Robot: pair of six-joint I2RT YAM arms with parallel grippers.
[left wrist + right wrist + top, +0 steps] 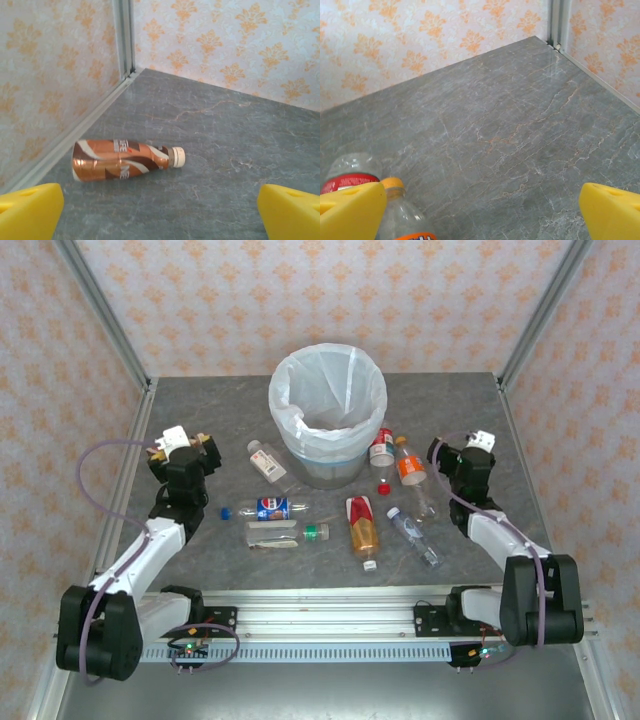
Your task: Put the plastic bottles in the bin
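The bin (283,418), grey with a white bag liner, stands at the back middle of the table. Several plastic bottles lie in front of it: a blue-labelled one (270,508), a clear green-capped one (285,535), an amber-filled one (362,524) and a clear white-capped one (415,536). An orange-labelled bottle (410,468) (400,216) and a red-labelled one (381,448) (349,173) sit right of the bin. My left gripper (185,455) (160,215) is open, facing a brown bottle (122,160) lying by the left wall. Open too, my right gripper (468,455) (480,215) hovers just right of the orange-labelled bottle.
A clear white-labelled bottle (267,462) lies left of the bin. Caps sit on the bottles: red (383,488), blue (226,511), white (370,565). Patterned walls with metal corner posts (125,37) close in the table on three sides.
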